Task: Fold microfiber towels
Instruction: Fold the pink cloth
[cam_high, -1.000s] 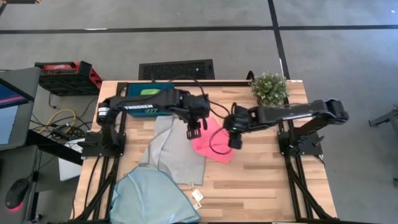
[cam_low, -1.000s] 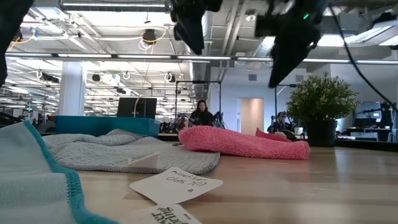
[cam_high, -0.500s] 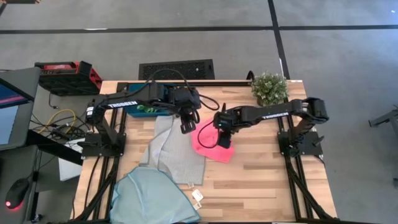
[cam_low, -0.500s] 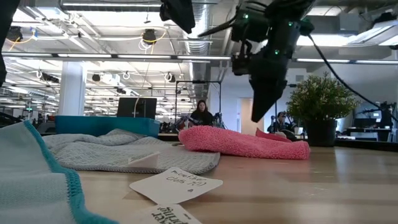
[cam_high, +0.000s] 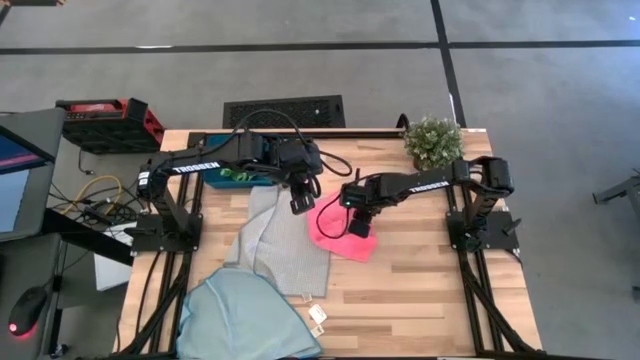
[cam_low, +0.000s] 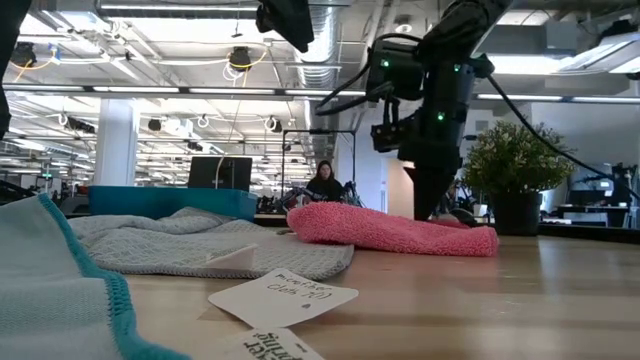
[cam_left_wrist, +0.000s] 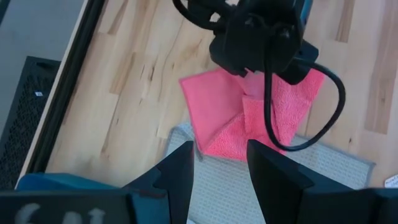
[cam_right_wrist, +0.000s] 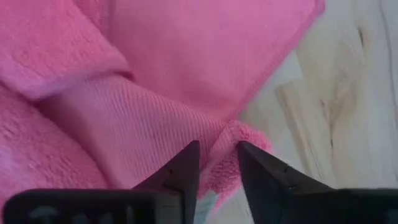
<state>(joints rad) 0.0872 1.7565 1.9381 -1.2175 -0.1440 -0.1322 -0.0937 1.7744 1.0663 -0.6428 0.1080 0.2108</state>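
The pink towel (cam_high: 335, 228) lies crumpled at the table's middle, also in the low view (cam_low: 390, 230). My right gripper (cam_high: 358, 226) is down on it from above, open, with a raised fold between its fingers (cam_right_wrist: 217, 171). My left gripper (cam_high: 300, 203) hangs open and empty (cam_left_wrist: 221, 168) above the far edge of the pale grey towel (cam_high: 285, 245), just left of the pink one. The light blue towel (cam_high: 245, 320) lies bunched at the near left edge. A bit of green cloth (cam_high: 236, 175) shows in the teal tray (cam_low: 165, 202) under my left arm. My right gripper comes from above, pointing down, its open fingers standing on either side of a raised fold (cam_right_wrist: 222, 148) near the pink towel's right edge. The towel lies slack on the table. Whether the fingertips touch the cloth I cannot tell; in the low view the towel hides them.
A potted plant (cam_high: 432, 142) stands at the far right corner. Paper tags (cam_high: 318, 316) lie near the front edge beside the blue towel. Bare wood lies to the right of the pink towel. A person (cam_low: 325, 182) sits in the room behind.
My right gripper has gone toward the table's left and down onto the pink towel. My left gripper has risen and drawn a little toward the left and far side. The towels have not moved.
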